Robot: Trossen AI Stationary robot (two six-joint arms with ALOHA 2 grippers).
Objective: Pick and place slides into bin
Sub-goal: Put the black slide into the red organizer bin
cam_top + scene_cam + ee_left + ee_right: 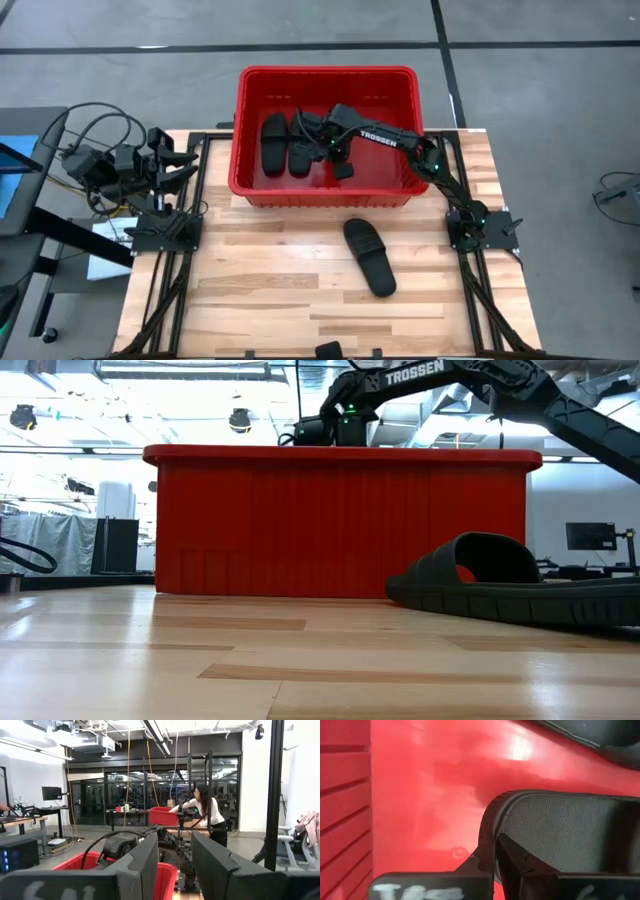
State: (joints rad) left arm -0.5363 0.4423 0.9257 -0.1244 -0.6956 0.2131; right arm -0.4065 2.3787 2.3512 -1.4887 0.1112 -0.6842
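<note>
Low view: red bin (340,525) stands on wood table (200,660), slotted side wall facing cam, rolled rim along top. One black slide (520,592) lies on tabletop just beside bin's right front, strap arching up, sole flat, red showing thru under strap. Dark arm w/ TROSSEN lettering (440,380) comes in from upper right & reaches over bin rim; its gripper end is hidden behind the wall. Bright room w/ ceiling lights behind

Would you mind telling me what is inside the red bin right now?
In the bin, two slides lie side by side; the right gripper grips a third slide. The arm covers most of it from above.
</note>
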